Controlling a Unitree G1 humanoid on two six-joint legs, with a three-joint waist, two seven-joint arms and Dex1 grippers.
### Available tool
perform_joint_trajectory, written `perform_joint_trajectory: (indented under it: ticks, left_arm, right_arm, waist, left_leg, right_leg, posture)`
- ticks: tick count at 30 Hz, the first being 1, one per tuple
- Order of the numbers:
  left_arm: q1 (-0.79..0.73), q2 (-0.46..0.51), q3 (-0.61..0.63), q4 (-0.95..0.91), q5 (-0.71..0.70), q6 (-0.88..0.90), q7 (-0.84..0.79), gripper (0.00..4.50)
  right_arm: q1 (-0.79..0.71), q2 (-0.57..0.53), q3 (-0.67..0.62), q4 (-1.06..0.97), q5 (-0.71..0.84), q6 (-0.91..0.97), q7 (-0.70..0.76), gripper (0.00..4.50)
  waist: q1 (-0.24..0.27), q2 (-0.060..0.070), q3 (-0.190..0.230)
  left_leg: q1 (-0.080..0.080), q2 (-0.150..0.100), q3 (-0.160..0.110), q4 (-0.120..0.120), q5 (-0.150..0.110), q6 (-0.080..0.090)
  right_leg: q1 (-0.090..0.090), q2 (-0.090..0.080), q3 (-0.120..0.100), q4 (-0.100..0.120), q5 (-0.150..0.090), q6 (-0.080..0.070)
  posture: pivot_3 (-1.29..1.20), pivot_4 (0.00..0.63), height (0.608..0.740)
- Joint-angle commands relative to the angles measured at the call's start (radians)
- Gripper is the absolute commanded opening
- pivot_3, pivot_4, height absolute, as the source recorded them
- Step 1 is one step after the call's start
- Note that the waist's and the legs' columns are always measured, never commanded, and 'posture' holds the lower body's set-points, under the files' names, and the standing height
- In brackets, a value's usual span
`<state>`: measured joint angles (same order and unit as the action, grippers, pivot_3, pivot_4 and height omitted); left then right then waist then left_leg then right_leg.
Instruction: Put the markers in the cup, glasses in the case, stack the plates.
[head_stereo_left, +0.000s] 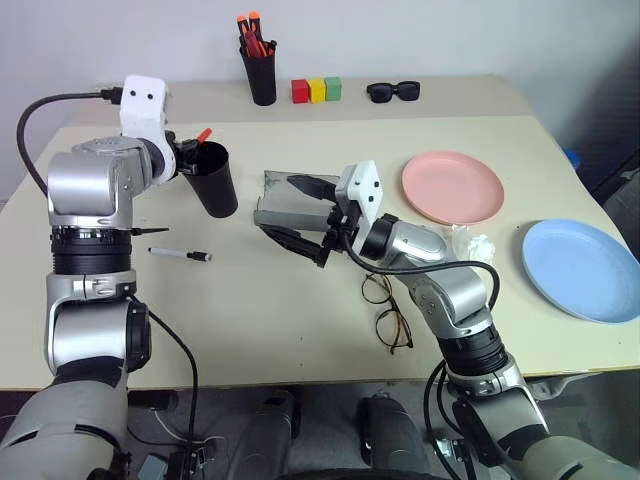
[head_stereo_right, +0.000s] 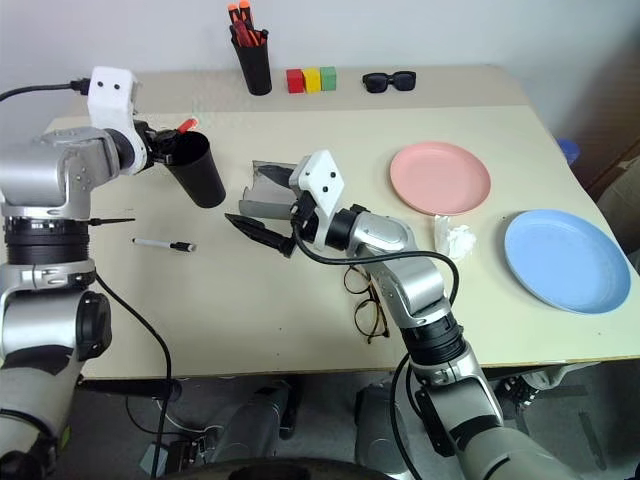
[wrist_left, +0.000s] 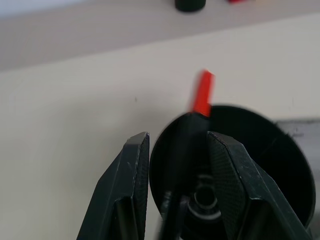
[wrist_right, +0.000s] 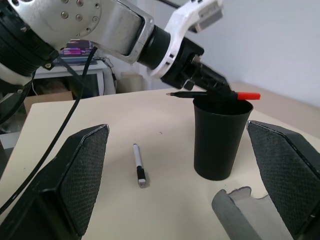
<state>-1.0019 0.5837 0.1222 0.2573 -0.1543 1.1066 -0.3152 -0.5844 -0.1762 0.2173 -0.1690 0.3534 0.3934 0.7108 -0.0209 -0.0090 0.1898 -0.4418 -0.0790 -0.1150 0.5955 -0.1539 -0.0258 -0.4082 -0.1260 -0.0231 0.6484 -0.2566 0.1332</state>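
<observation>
Table: big cream tabletop (head_stereo_left: 300, 330) in front of a pale wall, with lots of bare room in the middle and near the front edge.
Left gripper: left gripper (wrist_right: 220, 90) sits right over the black plastic cup (head_stereo_left: 215, 178). The black marker with a red cap (wrist_right: 220, 94) lies level across the cup's rim, between the fingers. Fingers are partly apart; it cannot be told if they grip the marker or have let go.
Why: the marker is probably over the rim so it can drop inside.
Right gripper: right gripper (head_stereo_left: 300, 215) hovers with its jaws spread wide and holds nothing, over the open grey felt case (head_stereo_left: 285, 198).
White marker: white marker with black ends (head_stereo_left: 180, 254) lies flat at about 7 o'clock from the cup, well apart from it.
Glasses: thin wire glasses (head_stereo_left: 387, 310) lie at about 5 o'clock from the case.
Plates: pink round plate (head_stereo_left: 452, 187) and light blue round plate (head_stereo_left: 580, 268) sit apart, not stacked. The blue one is near the right edge.
</observation>
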Motion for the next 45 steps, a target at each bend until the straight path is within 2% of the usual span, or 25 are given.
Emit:
perform_joint_trajectory:
  ticks: [1,2,4,7,15,20,26,28,34,42,45]
  left_arm:
    - [-0.034,0.010,0.003,-0.026,-0.011,0.010,-0.013,1.81]
    - [-0.033,0.008,0.002,-0.028,-0.012,0.013,-0.016,1.81]
    - [-0.030,0.008,0.003,-0.030,-0.013,0.015,-0.016,1.29]
    - [-0.029,0.008,0.003,-0.031,-0.014,0.015,-0.015,0.03]
    - [-0.038,-0.002,0.042,-0.072,-0.029,-0.021,0.000,0.03]
    - [-0.043,-0.053,0.167,-0.197,-0.088,-0.152,0.046,0.03]
    - [0.032,-0.112,0.167,-0.283,-0.016,-0.458,0.169,0.03]
    - [0.088,-0.150,0.146,-0.270,-0.024,-0.624,0.131,0.03]
    - [0.165,-0.231,0.140,-0.063,0.073,-1.102,0.248,0.03]
    - [0.138,-0.255,0.123,0.253,0.103,-1.493,0.268,0.03]
    - [0.126,-0.259,0.126,0.355,0.107,-1.574,0.282,0.03]
  right_arm:
    - [0.001,0.005,-0.004,-0.025,0.002,-0.020,-0.002,4.50]
    - [0.000,0.005,-0.004,-0.024,0.002,-0.020,-0.002,4.50]
    - [0.000,0.007,-0.003,-0.022,0.002,-0.021,-0.002,4.50]
    - [0.000,0.007,-0.003,-0.023,0.002,-0.021,-0.002,4.50]
    - [-0.002,0.009,-0.002,-0.022,0.001,-0.023,-0.003,4.50]
    - [-0.001,0.006,-0.004,-0.024,0.001,-0.021,-0.003,4.50]
    - [-0.006,0.008,-0.003,-0.016,0.005,-0.024,0.004,4.50]
    - [-0.012,0.014,0.000,-0.008,0.005,-0.028,0.008,4.50]
    - [-0.023,0.020,0.003,0.009,0.003,-0.037,0.016,4.50]
    - [-0.010,0.016,0.004,-0.009,0.003,-0.033,0.009,4.50]
    - [-0.007,0.015,0.003,-0.017,0.003,-0.029,0.003,4.50]
  waist:
    - [0.000,0.000,0.000]
    - [0.000,0.000,0.000]
    - [0.000,0.000,0.000]
    - [0.000,0.000,0.000]
    - [0.000,0.000,0.000]
    - [0.001,-0.001,0.000]
    - [0.002,0.000,0.000]
    - [0.003,0.000,0.000]
    - [0.007,-0.001,0.000]
    - [0.007,-0.001,0.000]
    - [0.006,-0.001,0.000]
  left_leg:
    - [0.000,0.000,0.000,0.000,0.000,0.000]
    - [0.000,0.000,0.000,0.000,0.000,0.000]
    - [0.000,0.000,0.000,0.000,0.000,0.000]
    - [0.000,0.000,0.000,0.000,0.000,0.000]
    - [0.000,0.000,0.000,0.000,0.000,0.000]
    - [0.000,0.002,0.000,0.000,0.000,0.000]
    - [0.000,0.002,0.000,0.000,0.000,-0.001]
    - [0.000,0.001,0.001,0.000,0.000,-0.001]
    - [0.000,0.001,0.002,0.000,0.000,-0.001]
    - [0.000,0.001,0.003,0.000,0.000,-0.001]
    - [0.000,0.001,0.004,0.000,0.000,-0.001]
  right_leg:
    - [0.000,0.000,0.000,0.000,0.000,0.000]
    - [0.000,0.000,0.000,0.000,0.000,0.000]
    - [0.000,0.000,0.000,0.000,0.000,0.000]
    - [0.000,0.000,0.000,0.000,0.000,0.000]
    - [0.000,0.000,0.000,0.000,0.000,0.000]
    - [0.000,0.000,0.000,0.000,0.000,0.000]
    - [0.000,0.000,0.001,-0.001,0.000,-0.001]
    - [0.000,0.000,0.002,-0.001,0.001,-0.001]
    - [-0.001,0.001,0.002,-0.001,0.002,-0.002]
    - [0.000,0.001,0.002,-0.001,0.002,-0.002]
    - [0.000,0.001,0.002,-0.001,0.002,-0.002]
  posture:
    - [0.00,0.150,0.740]
    - [0.00,0.150,0.740]
    - [0.00,0.150,0.740]
    - [0.00,0.150,0.740]
    - [0.00,0.150,0.740]
    - [0.00,0.150,0.740]
    - [0.00,0.150,0.740]
    - [0.00,0.150,0.740]
    - [0.00,0.150,0.740]
    - [0.00,0.150,0.740]
    - [0.00,0.150,0.740]
